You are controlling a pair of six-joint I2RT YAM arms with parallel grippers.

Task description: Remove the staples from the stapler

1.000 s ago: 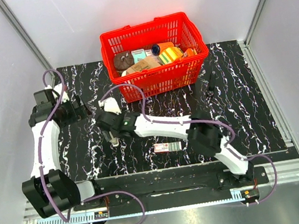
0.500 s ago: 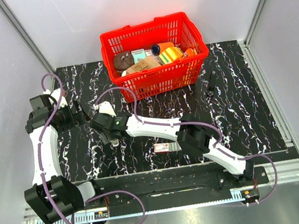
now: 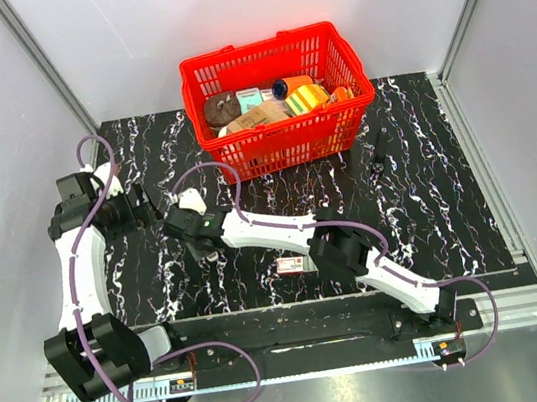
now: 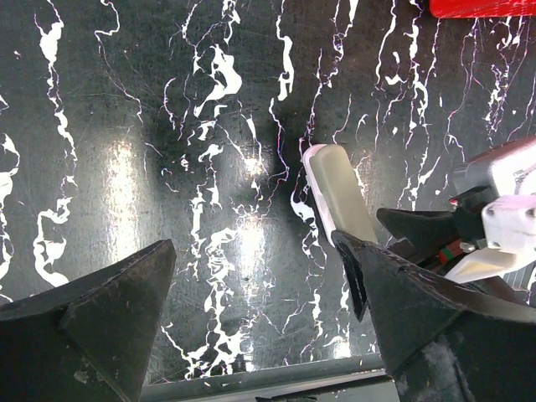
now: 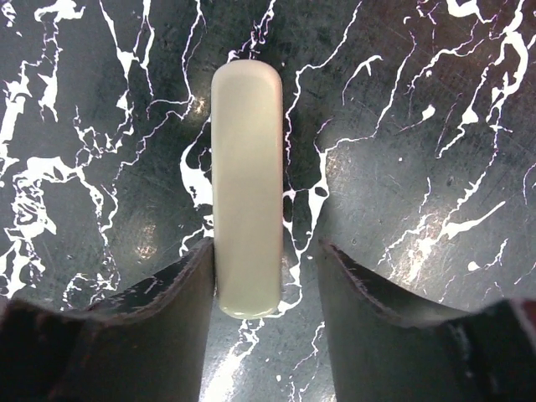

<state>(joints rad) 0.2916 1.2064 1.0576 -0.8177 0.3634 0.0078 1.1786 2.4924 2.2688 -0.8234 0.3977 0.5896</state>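
Observation:
A black object (image 3: 378, 150) lies on the mat to the right of the red basket, far from both grippers. The stapler, a small cream oblong object (image 5: 247, 184), lies flat on the mat at centre-left. My right gripper (image 5: 266, 251) straddles its near end. The left finger (image 5: 180, 293) touches its side, while the right finger (image 5: 368, 293) stands a gap away, so the jaws are open. My left gripper (image 4: 254, 244) hovers wide open over bare mat just left of the cream object (image 4: 335, 188), with nothing between its fingers.
The red basket (image 3: 285, 143), full of packets, stands at the back centre. A small red-and-white labelled box (image 3: 294, 264) lies near the mat's front edge, under the right arm. White walls close in both sides.
My right gripper's jaws have narrowed around the cream object, and the arm has shifted slightly left. The left gripper has moved a little toward the right gripper and stays open.

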